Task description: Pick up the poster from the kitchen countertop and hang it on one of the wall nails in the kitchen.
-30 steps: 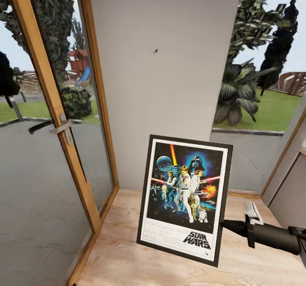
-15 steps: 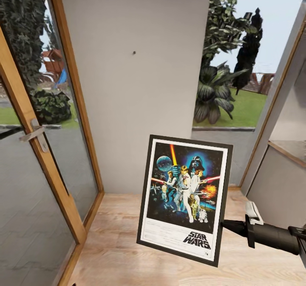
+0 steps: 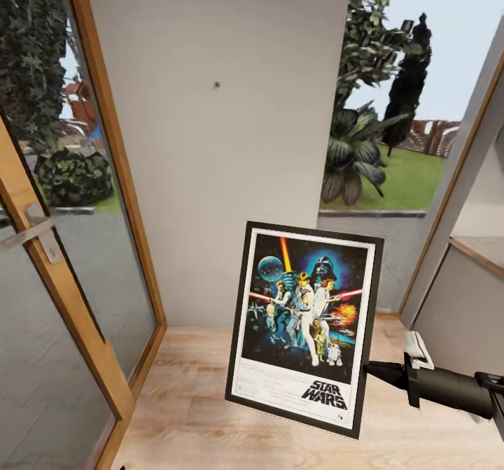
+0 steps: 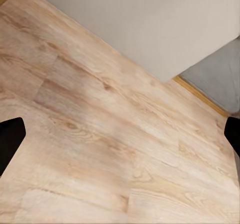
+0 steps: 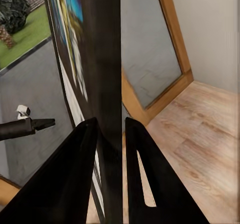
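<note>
Black-framed poster [image 3: 304, 326] upright, long axis vertical, right gripper [image 5: 111, 134] jaws clenched on its edge; wall nail [image 3: 216, 84] well above, up-left of poster. Left gripper [image 4: 120, 134] jaws released.

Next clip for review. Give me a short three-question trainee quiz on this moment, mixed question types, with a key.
1. True or false: the poster is already hanging on the wall nail.
2. Which gripper holds the poster? A) left gripper B) right gripper C) neither
3. Fill in: below the left gripper lies a light ____ floor.

Key:
1. False. The poster is held in the air, low and to the right of the nail, above the floor.
2. B. In the right wrist view the two dark fingers clamp the poster's black frame edge; the left gripper's fingers are spread with nothing between them.
3. Wooden.
</note>
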Available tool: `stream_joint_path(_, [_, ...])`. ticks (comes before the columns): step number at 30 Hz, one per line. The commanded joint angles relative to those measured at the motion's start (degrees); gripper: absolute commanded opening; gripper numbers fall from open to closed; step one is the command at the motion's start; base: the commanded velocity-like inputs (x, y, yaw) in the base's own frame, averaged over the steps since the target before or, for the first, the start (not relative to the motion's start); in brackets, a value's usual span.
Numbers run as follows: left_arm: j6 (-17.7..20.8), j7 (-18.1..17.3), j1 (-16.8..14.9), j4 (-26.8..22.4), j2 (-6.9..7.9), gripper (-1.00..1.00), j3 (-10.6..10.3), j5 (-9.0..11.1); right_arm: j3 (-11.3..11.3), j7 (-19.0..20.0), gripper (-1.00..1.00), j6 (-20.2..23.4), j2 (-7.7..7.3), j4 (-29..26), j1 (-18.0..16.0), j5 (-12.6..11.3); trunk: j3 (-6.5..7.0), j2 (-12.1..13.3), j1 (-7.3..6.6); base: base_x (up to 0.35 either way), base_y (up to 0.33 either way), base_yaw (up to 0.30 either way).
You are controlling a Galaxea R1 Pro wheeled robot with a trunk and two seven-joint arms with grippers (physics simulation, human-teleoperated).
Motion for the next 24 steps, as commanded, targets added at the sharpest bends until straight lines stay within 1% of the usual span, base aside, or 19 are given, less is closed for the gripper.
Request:
stream_joint_path(1, [-0.3,-0.1,-0.1,0.1,0.01,1.00,-0.3,0.3,0.0,0.3,-1.00,0.7,-0.01,0.0,-0.1,-0.1,-0.13,-0.1,0.07,0.335,0.000,0.000])
stream_joint_path(24, [-0.2,-0.1,-0.1,0.1,0.01,1.00,-0.3,0.3,0.0,0.3,-1.00,0.7,-0.01,0.0,-0.1,-0.1,-0.13,-0.1,0.07,0.336,0.000,0.000])
